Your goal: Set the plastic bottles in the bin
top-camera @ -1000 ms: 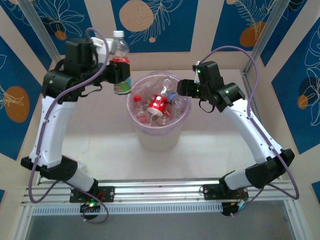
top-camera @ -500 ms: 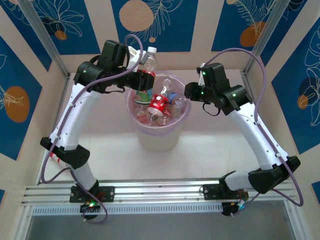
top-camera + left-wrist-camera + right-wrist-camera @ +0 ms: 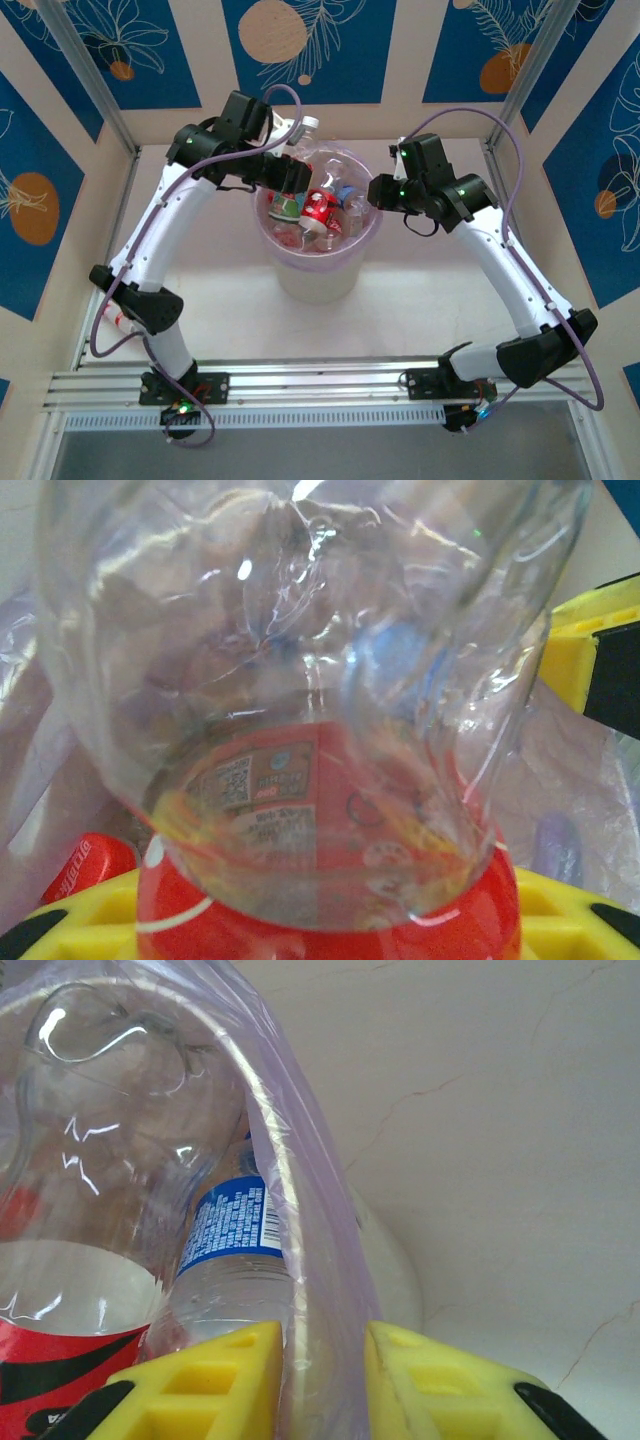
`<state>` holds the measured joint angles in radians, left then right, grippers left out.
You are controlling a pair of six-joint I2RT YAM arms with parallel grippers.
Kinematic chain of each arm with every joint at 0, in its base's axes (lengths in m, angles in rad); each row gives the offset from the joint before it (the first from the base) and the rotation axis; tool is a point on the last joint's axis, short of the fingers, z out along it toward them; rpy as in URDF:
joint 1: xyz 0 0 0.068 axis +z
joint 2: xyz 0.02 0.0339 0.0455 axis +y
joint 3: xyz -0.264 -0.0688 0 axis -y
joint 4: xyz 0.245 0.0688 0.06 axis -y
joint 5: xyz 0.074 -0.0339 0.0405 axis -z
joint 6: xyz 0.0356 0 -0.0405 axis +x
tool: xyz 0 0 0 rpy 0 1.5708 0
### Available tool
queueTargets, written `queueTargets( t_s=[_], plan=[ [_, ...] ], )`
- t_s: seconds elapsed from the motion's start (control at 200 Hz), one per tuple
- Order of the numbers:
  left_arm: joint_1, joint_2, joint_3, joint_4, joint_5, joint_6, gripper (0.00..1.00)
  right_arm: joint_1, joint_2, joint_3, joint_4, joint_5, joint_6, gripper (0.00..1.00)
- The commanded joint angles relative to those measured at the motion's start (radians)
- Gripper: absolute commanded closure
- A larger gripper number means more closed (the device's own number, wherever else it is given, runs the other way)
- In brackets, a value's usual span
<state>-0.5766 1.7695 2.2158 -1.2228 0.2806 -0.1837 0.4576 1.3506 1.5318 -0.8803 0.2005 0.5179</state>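
My left gripper (image 3: 289, 190) is shut on a clear, red-labelled plastic bottle (image 3: 293, 172) with a white cap, held tilted over the left rim of the bin (image 3: 316, 276). The left wrist view has this bottle (image 3: 300, 680) up close, with my yellow fingers (image 3: 560, 910) on either side of its red label. The bin is a white pail with a pinkish-purple liner, holding several bottles (image 3: 320, 210). My right gripper (image 3: 376, 190) is at the bin's right rim, its fingers (image 3: 200, 1385) shut on the lined rim (image 3: 310, 1260). A blue-labelled bottle (image 3: 228, 1222) lies just inside.
The bin stands mid-table on a pale surface (image 3: 420, 290), which lies bare around it. Blue-patterned wall panels (image 3: 300, 40) and metal posts (image 3: 90, 80) enclose the back and sides. An aluminium rail (image 3: 320, 385) runs along the near edge.
My left arm has swung right and down, carrying the bottle from left of the bin to over its left rim, tilting it. The right gripper has closed further around the bin's right rim.
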Motion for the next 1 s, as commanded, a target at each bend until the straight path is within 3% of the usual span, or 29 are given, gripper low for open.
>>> queueTargets(
  t_s=[0.0, 0.135, 0.205, 0.355, 0.49, 0.57, 0.68, 0.845, 0.99],
  plan=[
    [-0.008, 0.013, -0.032, -0.038, -0.003, 0.034, 1.0, -0.004, 0.004, -0.013, 0.02, -0.031, 0.001, 0.72],
    [-0.006, 0.016, -0.065, -0.037, -0.004, 0.049, 0.99, -0.005, 0.008, -0.012, 0.025, -0.033, -0.004, 0.73],
    [-0.008, 0.022, -0.075, -0.038, 0.002, 0.057, 0.93, -0.005, 0.011, -0.011, 0.029, -0.033, -0.004, 0.74],
    [-0.006, 0.036, -0.08, -0.04, 0.01, 0.06, 0.66, -0.005, 0.014, -0.011, 0.031, -0.033, -0.004, 0.74],
    [-0.002, 0.023, -0.075, -0.016, 0.011, 0.045, 0.5, -0.004, 0.014, -0.01, 0.032, -0.032, -0.004, 0.74],
    [0.003, 0.012, -0.067, -0.003, 0.016, 0.033, 0.33, -0.005, 0.014, -0.01, 0.033, -0.032, -0.005, 0.74],
    [0.011, 0.004, -0.051, 0.009, 0.019, 0.028, 0.2, -0.005, 0.017, -0.009, 0.035, -0.032, -0.004, 0.74],
    [0.021, 0.001, -0.02, 0.027, -0.032, 0.043, 0.15, -0.005, 0.018, -0.008, 0.036, -0.033, -0.007, 0.74],
    [0.029, 0.005, 0.014, 0.073, -0.073, 0.053, 0.17, -0.005, 0.018, -0.005, 0.034, -0.032, -0.008, 0.74]
  ],
)
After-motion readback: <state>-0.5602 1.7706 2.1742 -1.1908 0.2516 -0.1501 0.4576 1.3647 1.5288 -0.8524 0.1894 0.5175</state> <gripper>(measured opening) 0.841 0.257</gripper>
